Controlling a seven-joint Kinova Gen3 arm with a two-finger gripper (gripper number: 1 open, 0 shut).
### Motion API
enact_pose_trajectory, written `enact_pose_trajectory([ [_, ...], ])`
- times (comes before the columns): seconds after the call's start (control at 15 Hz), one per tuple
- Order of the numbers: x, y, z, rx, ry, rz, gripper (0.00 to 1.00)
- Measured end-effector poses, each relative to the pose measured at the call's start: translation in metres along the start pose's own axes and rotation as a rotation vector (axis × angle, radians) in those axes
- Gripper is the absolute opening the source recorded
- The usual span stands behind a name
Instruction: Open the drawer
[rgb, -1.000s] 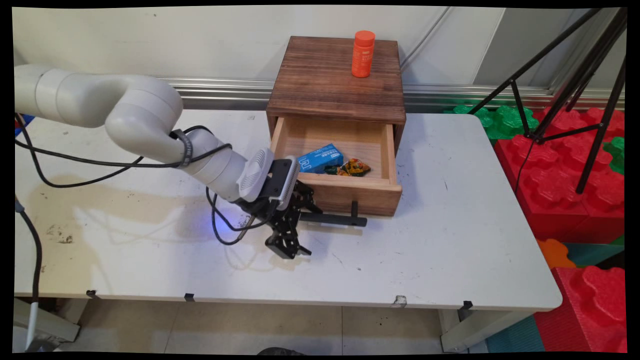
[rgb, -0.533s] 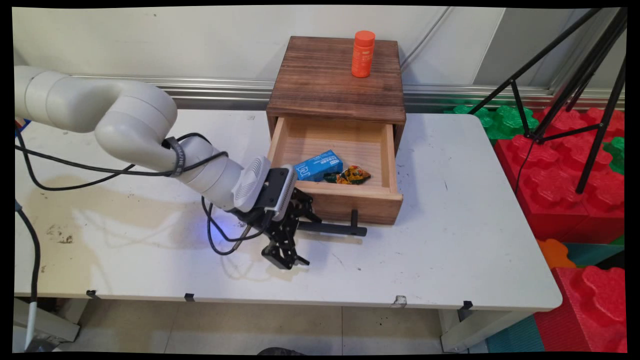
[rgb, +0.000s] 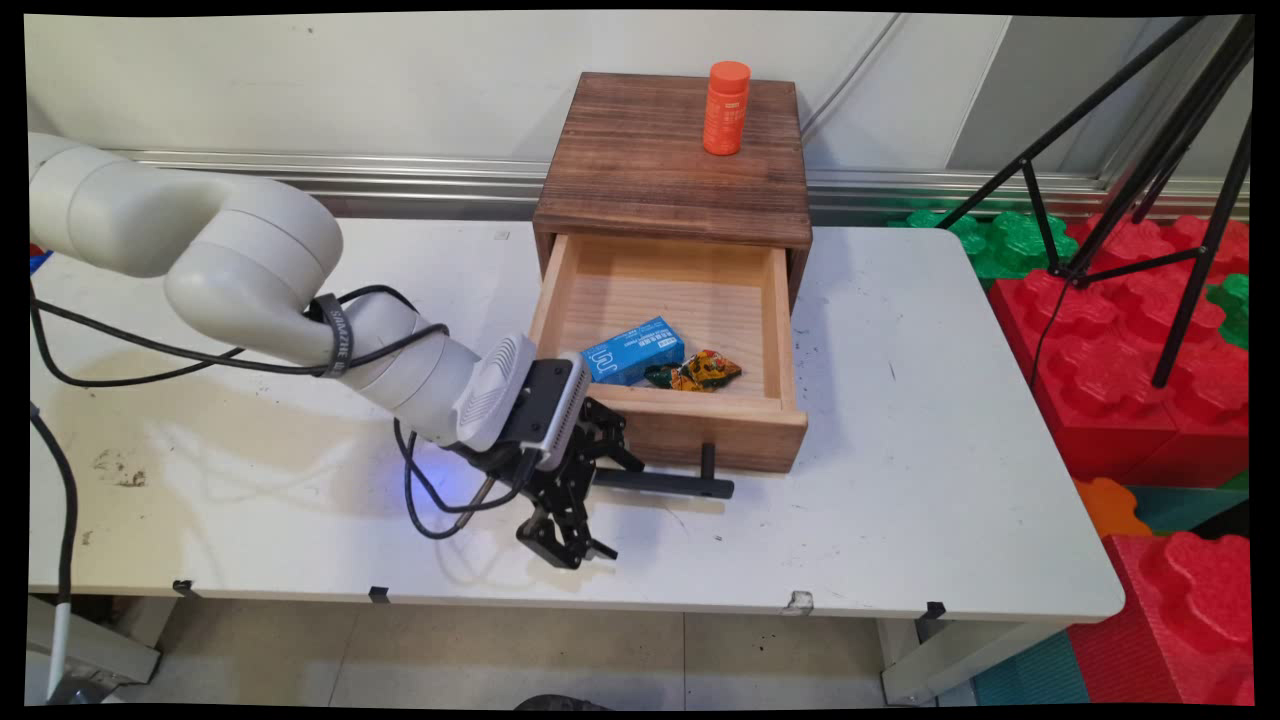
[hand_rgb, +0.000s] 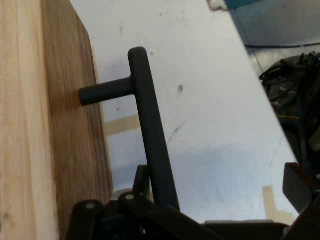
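Observation:
A wooden cabinet (rgb: 675, 160) stands at the back of the white table, its drawer (rgb: 700, 440) pulled out towards the near side. My gripper (rgb: 588, 500) is open at the left end of the drawer's black bar handle (rgb: 665, 484). One finger sits between the handle and the drawer front; the other is spread towards the table's near edge. In the hand view the handle (hand_rgb: 150, 125) runs up from between the fingers, beside the drawer front (hand_rgb: 75, 150). A blue box (rgb: 632, 351) and a crumpled coloured wrapper (rgb: 697, 370) lie in the drawer. An orange bottle (rgb: 726, 108) stands on the cabinet.
Black cables (rgb: 430, 495) hang from the wrist to the table. The table's near edge (rgb: 600, 600) is close below the gripper. To the right of the table are a black tripod (rgb: 1130, 190) and red foam blocks (rgb: 1130, 380).
The drawer has slid further out towards the near side, with the gripper and its hooked finger moving the same way. The box and wrapper rode along inside it.

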Motion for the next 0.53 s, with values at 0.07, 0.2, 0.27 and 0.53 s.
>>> enact_pose_trajectory([
  [0.07, 0.001, 0.002, 0.000, -0.002, 0.001, -0.001, 1.00],
  [0.2, 0.003, 0.006, -0.001, -0.007, 0.005, -0.003, 1.00],
  [0.27, 0.004, 0.009, -0.001, -0.010, 0.007, -0.005, 1.00],
  [0.53, 0.007, 0.018, -0.002, -0.022, 0.012, -0.011, 1.00],
])
